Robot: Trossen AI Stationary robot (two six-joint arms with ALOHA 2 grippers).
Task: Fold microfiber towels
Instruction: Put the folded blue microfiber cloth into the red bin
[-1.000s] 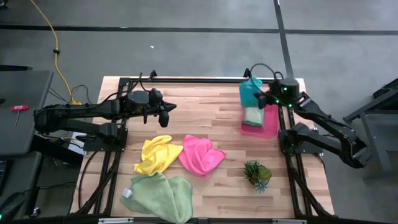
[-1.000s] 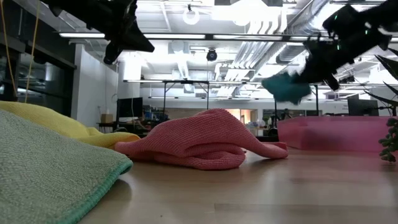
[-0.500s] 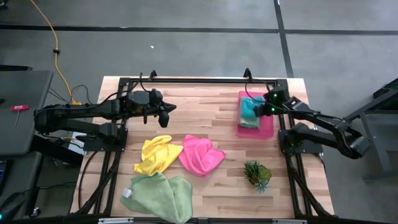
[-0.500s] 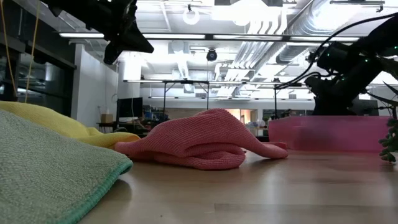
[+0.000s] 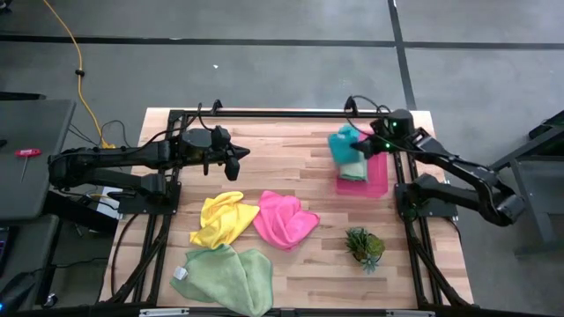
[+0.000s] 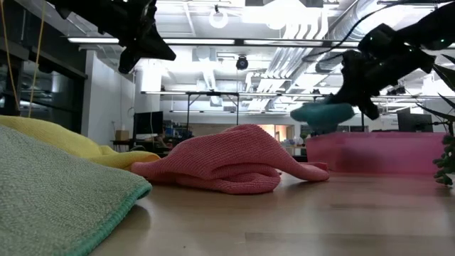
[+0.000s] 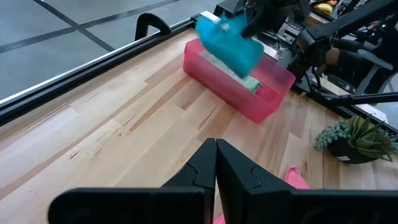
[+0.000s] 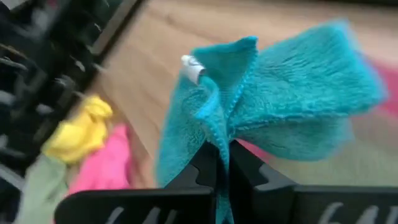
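The right gripper [image 5: 363, 145], jaws clamped on the teal towel [image 5: 345, 145], has just lifted it back out of the pink tray [image 5: 381, 176], so that fold isn't stowed yet, while the left gripper [image 5: 235, 161] hangs shut and empty over the counter [image 5: 291, 141].

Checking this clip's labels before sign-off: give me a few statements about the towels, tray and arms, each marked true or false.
1. The right tool is shut on the teal towel, held in the air. True.
2. The pink tray is empty. False: a pale green towel lies in it.
3. The left tool holds the yellow towel. False: it is shut, holding nothing, above the table.
4. The hot pink towel lies crumpled on the table. True.
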